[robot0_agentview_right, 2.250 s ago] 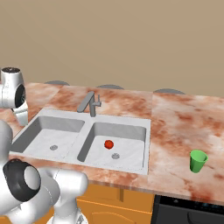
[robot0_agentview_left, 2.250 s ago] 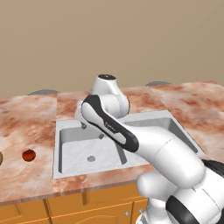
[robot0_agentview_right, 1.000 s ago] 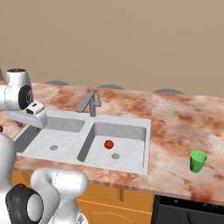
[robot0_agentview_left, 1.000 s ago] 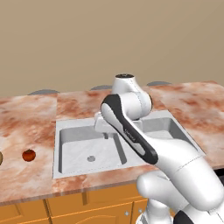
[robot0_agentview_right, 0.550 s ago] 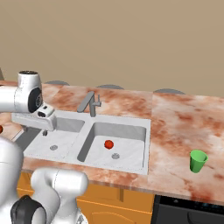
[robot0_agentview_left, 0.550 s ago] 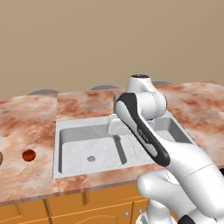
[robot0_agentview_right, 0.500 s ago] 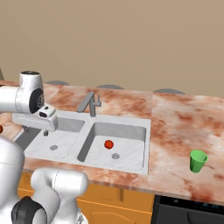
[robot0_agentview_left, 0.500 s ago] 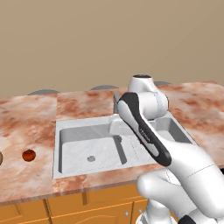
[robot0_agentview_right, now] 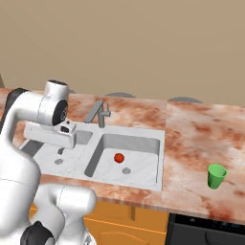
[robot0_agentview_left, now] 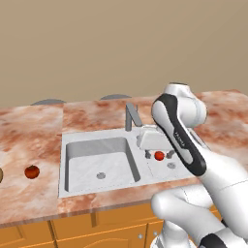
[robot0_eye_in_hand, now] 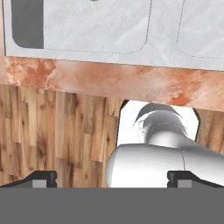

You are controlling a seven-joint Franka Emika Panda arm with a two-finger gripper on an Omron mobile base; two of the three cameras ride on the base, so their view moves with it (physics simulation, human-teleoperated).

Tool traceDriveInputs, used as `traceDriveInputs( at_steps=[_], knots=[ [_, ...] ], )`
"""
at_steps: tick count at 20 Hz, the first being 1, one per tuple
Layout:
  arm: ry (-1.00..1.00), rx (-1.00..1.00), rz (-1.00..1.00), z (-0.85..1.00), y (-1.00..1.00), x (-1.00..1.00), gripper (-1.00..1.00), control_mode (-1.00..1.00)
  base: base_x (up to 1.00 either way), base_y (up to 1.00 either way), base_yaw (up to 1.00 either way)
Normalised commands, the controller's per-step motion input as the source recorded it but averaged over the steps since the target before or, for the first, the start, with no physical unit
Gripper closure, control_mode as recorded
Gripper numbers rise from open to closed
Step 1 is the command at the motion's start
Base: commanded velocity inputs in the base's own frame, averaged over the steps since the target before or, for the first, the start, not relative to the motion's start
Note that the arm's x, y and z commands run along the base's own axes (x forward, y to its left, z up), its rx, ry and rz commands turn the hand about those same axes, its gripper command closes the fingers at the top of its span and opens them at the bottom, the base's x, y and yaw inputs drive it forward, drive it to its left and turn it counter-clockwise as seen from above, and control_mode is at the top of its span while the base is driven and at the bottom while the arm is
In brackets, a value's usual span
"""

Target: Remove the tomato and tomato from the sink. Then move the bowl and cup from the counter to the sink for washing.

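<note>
my claw (robot0_agentview_left: 158, 154): fingers spread wide, holding nothing, above the sink (robot0_agentview_left: 72, 145) | bright tomato (robot0_agentview_right: 118, 157): in right basin | darker tomato (robot0_agentview_left: 32, 172): on surface (robot0_agentview_left: 29, 131) left of sink | green cup (robot0_agentview_right: 217, 176): far right surface | writing: none legible

Readable text: none in any view.
Arm (robot0_agentview_left: 180, 138): a faint light mark runs along the black band of the link, too small to read.
Counter (robot0_agentview_right: 201, 139): marbled stone, no lettering.
Sink (robot0_agentview_right: 143, 143): plain grey, no marking.
Cup (robot0_agentview_right: 216, 176): plain green, no label.
Cabinet fronts (robot0_agentview_left: 97, 227): plain wood, no signs.
</note>
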Motion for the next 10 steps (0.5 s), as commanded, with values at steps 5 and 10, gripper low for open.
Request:
traceDriveInputs(
  at_steps=[5, 10],
  knots=[
    [0.0, 0.11, 0.14, -0.01, -0.44, -0.2, -1.0, -1.0, 0.0, 0.0, 0.0],
    [-0.04, 0.04, 0.18, -0.01, -0.41, -0.17, -1.0, -1.0, 0.0, 0.0, 0.0]
  ],
)
